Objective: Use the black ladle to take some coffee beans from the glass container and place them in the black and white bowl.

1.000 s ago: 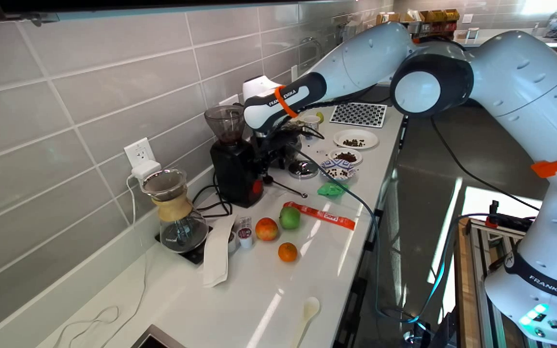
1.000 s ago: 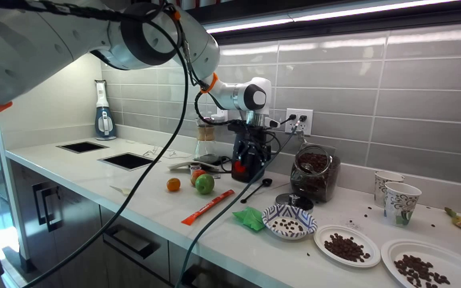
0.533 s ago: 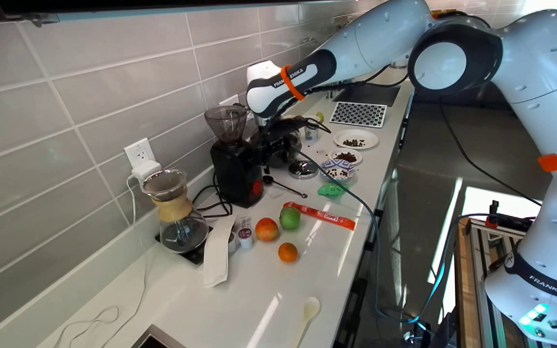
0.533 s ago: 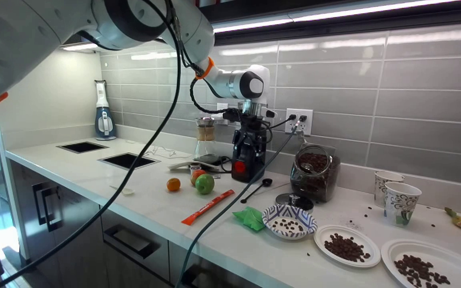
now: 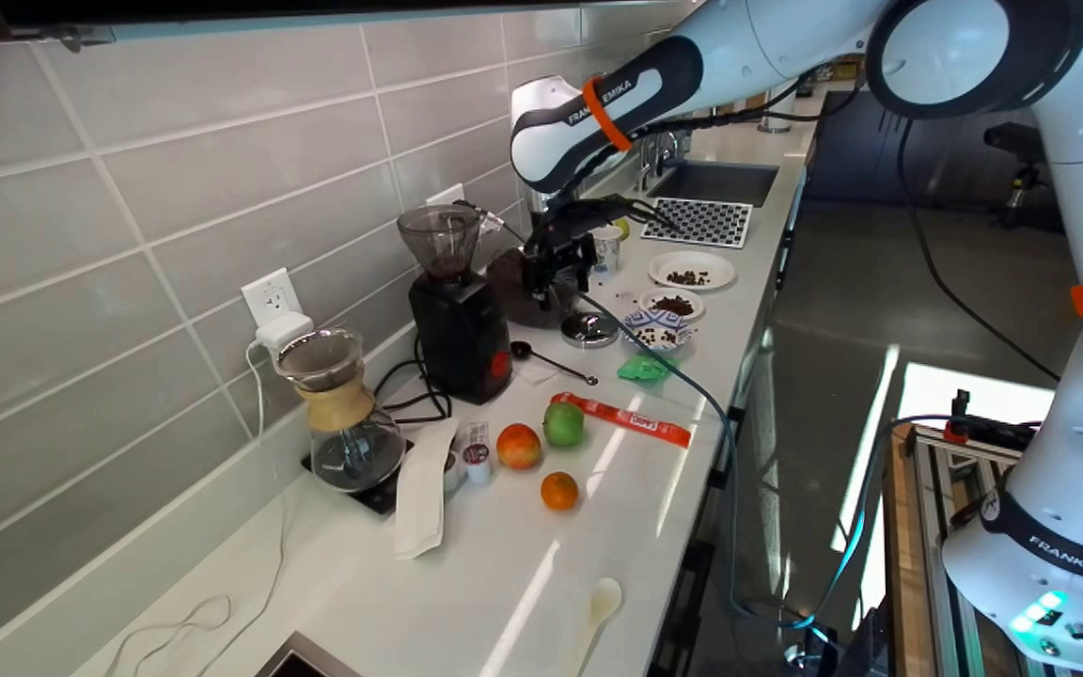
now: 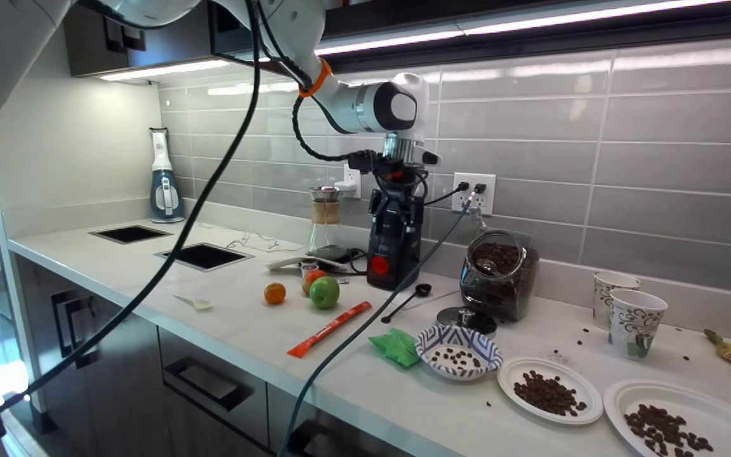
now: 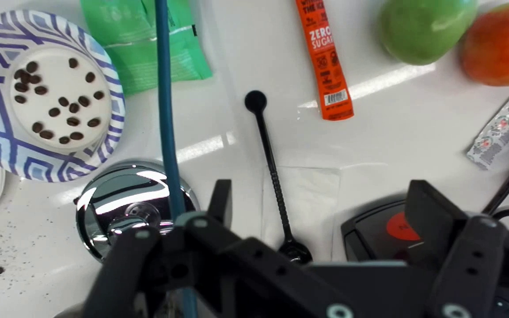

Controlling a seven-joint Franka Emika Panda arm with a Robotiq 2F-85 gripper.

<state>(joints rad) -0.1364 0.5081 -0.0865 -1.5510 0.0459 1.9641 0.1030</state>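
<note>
Gripper wide, empty; grinder nr counter back edge, just beside black ladle; so descent cd bump grinder.

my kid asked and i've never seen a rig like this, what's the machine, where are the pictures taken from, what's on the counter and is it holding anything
This is a robot arm, ending in a two-fingered gripper. Two views come from cameras outside the robot, looking at the counter from different places; the third comes from its wrist, looking down past the gripper. On the counter are a black ladle, a glass container of coffee beans, a patterned bowl with scattered beans, a black grinder, an orange and more. Nothing is held: the gripper is open, and the ladle lies on the counter.
</note>
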